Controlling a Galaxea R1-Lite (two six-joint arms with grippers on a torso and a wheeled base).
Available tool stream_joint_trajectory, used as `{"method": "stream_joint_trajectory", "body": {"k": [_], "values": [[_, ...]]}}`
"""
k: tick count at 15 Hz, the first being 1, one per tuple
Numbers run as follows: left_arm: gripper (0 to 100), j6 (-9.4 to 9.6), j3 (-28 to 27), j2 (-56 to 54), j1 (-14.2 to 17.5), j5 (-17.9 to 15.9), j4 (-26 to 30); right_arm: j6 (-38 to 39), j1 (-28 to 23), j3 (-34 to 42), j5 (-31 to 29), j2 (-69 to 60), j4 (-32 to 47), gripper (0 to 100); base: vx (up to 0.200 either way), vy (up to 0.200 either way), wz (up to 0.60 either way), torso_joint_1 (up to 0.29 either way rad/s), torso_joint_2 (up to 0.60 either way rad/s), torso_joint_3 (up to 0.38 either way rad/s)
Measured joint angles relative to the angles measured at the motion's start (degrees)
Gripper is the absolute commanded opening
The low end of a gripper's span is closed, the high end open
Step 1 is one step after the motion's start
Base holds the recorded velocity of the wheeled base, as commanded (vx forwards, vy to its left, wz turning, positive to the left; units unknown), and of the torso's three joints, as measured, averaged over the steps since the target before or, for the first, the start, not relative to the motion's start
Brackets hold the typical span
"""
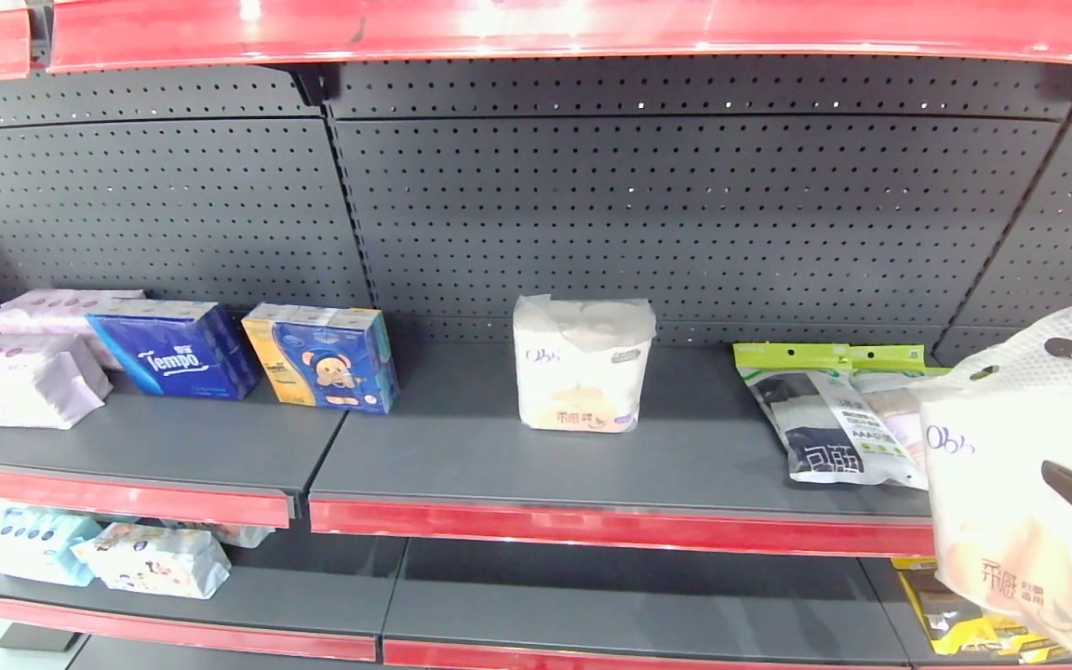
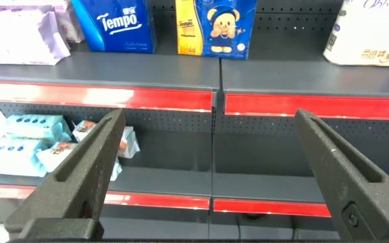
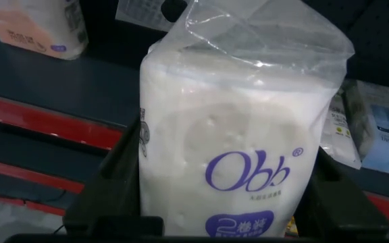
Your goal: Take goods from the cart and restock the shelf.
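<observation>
Off the right end of the middle shelf (image 1: 462, 456), the white roll pack (image 1: 1011, 465) is hanging in front of the red shelf edge, held upright in the right gripper (image 3: 225, 209). The jaws are clamping its lower half from both sides, with the loose plastic top sticking up above them. A second, matching roll pack (image 1: 582, 363) is standing upright near the middle of the same shelf, well apart from the held one. Green-topped bags (image 1: 834, 419) are lying flat between the two. Farther left, a blue box (image 1: 178, 349) and a yellow-and-blue bear box (image 1: 322, 358) are sitting side by side, with pale purple packs (image 1: 15, 377) beyond them. The left gripper (image 2: 211, 175) is hovering lower down, facing the shelf fronts, its jaws standing wide apart with nothing between them.
</observation>
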State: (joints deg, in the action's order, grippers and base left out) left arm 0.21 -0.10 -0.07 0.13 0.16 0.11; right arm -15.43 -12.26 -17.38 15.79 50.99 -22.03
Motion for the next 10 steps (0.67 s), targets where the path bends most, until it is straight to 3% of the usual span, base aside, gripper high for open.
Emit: {"method": "stream_joint_trajectory", "body": {"k": [10], "values": [[100, 0.17, 0.0, 0.0, 0.02, -0.02, -0.04, -0.16, -1.88, 1.66, 0.09, -1.8, -0.24, 0, 0.0, 0.0, 0.0, 0.0, 0.0, 0.0]]}}
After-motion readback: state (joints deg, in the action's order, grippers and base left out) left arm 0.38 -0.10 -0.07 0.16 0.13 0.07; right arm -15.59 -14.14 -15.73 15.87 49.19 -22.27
